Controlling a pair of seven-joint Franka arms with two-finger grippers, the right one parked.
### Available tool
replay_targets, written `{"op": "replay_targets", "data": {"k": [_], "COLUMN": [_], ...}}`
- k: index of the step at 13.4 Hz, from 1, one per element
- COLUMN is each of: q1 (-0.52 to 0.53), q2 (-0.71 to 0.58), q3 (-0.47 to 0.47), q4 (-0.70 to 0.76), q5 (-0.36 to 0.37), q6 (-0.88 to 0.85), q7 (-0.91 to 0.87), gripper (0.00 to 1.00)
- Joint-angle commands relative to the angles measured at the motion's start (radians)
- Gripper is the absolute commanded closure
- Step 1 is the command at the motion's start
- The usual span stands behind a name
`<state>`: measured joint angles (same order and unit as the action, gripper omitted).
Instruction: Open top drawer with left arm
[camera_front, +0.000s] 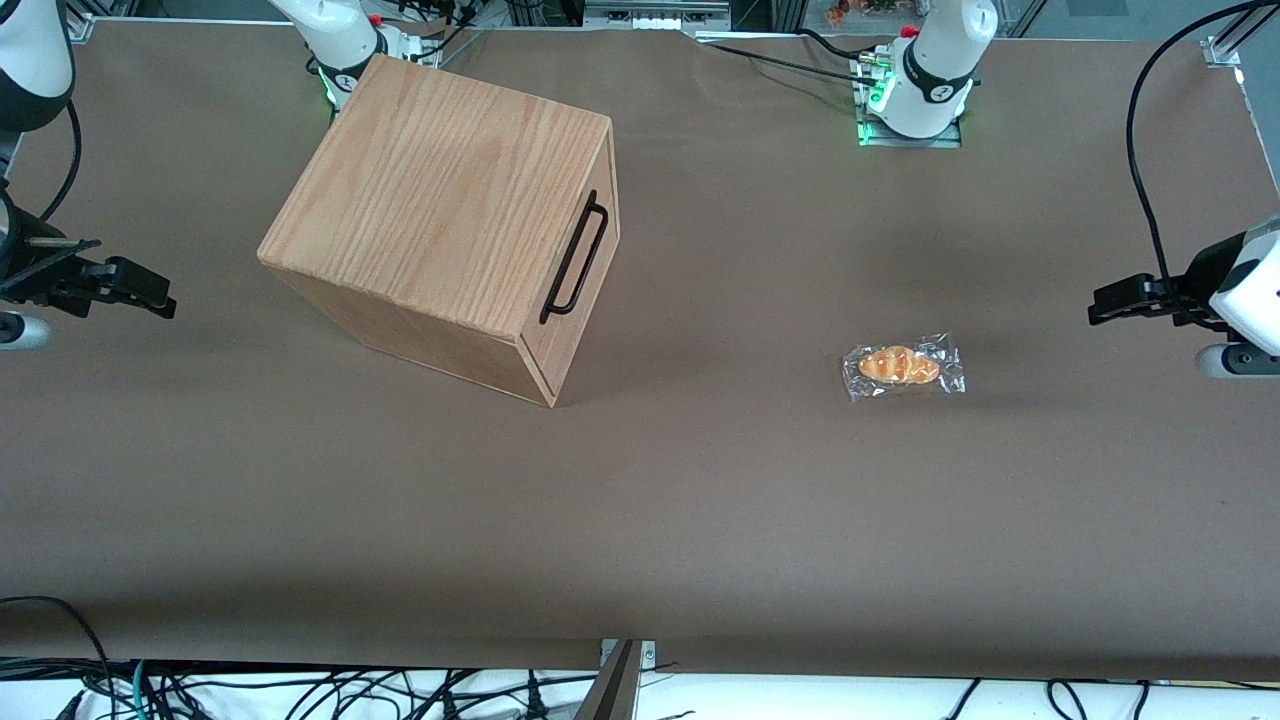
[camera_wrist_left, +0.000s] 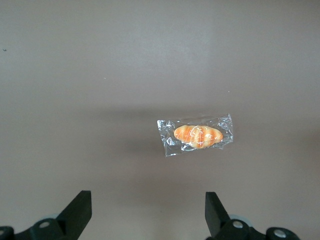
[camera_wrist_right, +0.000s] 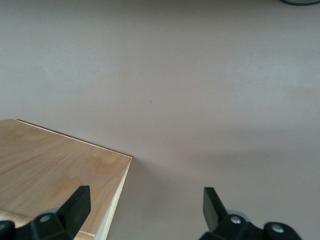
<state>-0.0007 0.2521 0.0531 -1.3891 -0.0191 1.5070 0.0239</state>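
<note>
Top drawer closed, handle untouched; left gripper spread empty, well apart at its three o'clock above table.

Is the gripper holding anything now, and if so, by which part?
Nothing. The gripper is open and empty above the table, far from the top drawer's handle.

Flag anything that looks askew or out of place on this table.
The cabinet sits turned at an angle to the table edge, top drawer shut. A wrapped bread roll lies loose nearby, below the open gripper, which is far from the handle.
</note>
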Motion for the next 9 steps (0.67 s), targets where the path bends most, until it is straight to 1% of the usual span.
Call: {"op": "replay_targets", "data": {"k": [1, 9], "q1": [0.004, 0.004], "q2": [-0.010, -0.007], "q3": [0.001, 0.001], "q4": [0.009, 0.012], "q5": [0.001, -0.004], "q6": [-0.017, -0.017], "q7": [0.020, 0.028], "gripper": [0.00, 0.00]}}
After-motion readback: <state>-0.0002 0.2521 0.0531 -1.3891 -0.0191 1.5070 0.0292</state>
